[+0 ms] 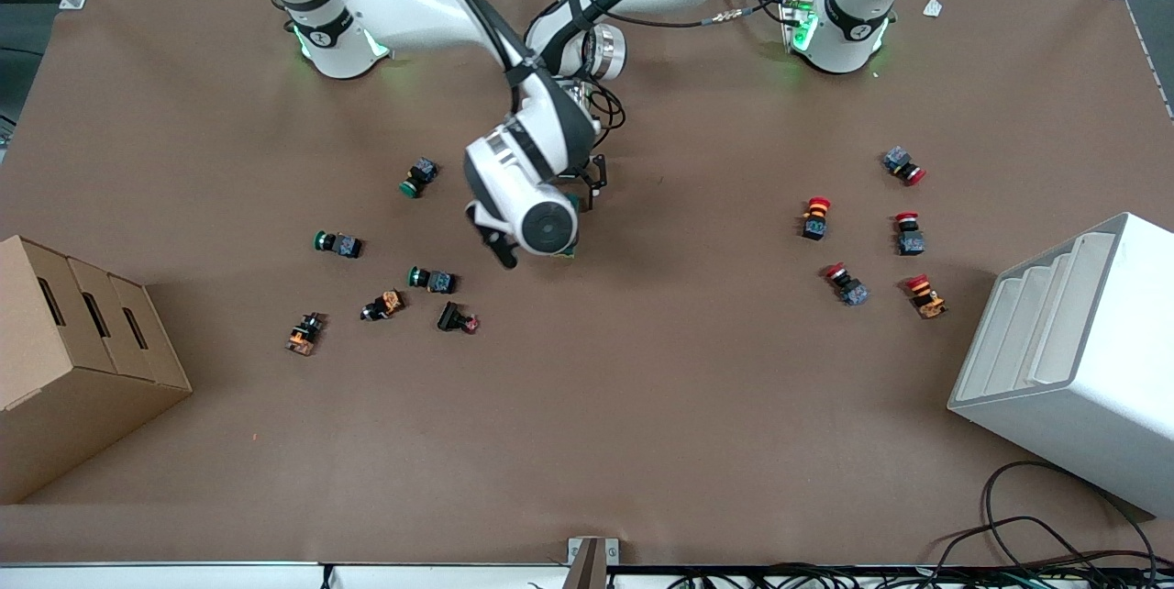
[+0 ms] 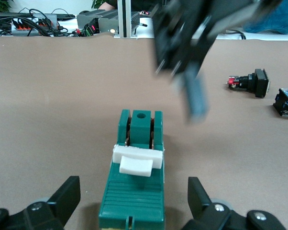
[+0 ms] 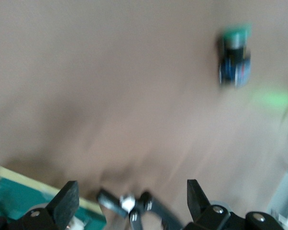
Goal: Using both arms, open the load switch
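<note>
mid-table, both grippers crowd the load switch

near the table's middle lies the load switch (image 2: 134,184), white tab (image 2: 136,160) up, mostly hidden under the right arm in the front view. the left gripper (image 2: 133,203) straddles it with fingers spread wide, not clamping yet, probably lined up to pin the body down. the right gripper (image 3: 129,203) hangs just over the switch, fingers parted and empty, likely so it can work the tab. green-capped push buttons (image 1: 420,177) and red-capped push buttons (image 1: 815,217) sit well apart, untouched.
</note>
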